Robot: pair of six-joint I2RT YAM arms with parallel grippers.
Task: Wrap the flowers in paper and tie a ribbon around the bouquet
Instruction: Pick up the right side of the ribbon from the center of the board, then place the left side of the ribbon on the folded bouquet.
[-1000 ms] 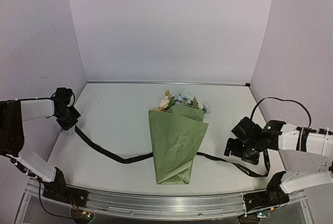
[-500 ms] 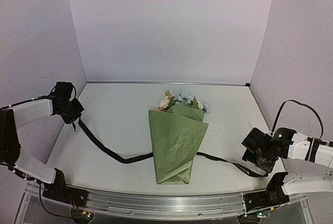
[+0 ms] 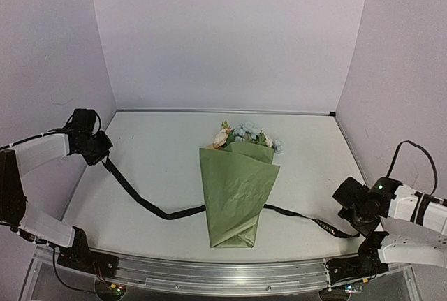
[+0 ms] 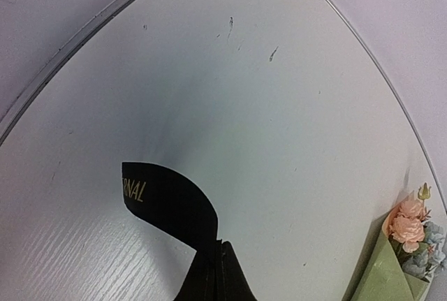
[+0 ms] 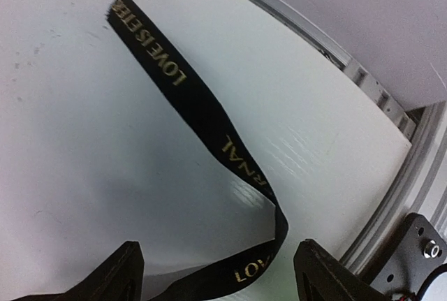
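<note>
Overhead, a white table (image 3: 160,147) fills a booth with plain pale lilac walls (image 3: 223,35). A ribbed metal rail (image 3: 223,273) runs along the near edge, and up close the tabletop shows faint wood grain and a few dark specks. The left gripper (image 3: 94,149) is raised above the table's far left edge, its jaws pressed together on one end of the ribbon (image 3: 140,200) — its wrist view shows a short curled tail of lettered strap sticking out past the closed tips. The right gripper (image 5: 222,276) hangs by the near right corner with its fingers (image 5: 122,273) spread wide, gripping nothing. The ribbon's other end lies on the surface between and beyond them, doubling back in a loose fold; whether it brushes either finger I cannot tell. The bouquet (image 3: 236,196) lies mid-table, narrow end toward the rail, well apart from both grippers. Its paper (image 3: 230,175) is matte sage green, folded into a flat cone with overlapping creased flaps. The flowers (image 3: 241,133) — peach-cream and pale blue blooms with green leaves — poke out of the wide far end. The ribbon is thin, flat and black with pale gold capitals, vanishing at the cone's left edge and reappearing at its right
</note>
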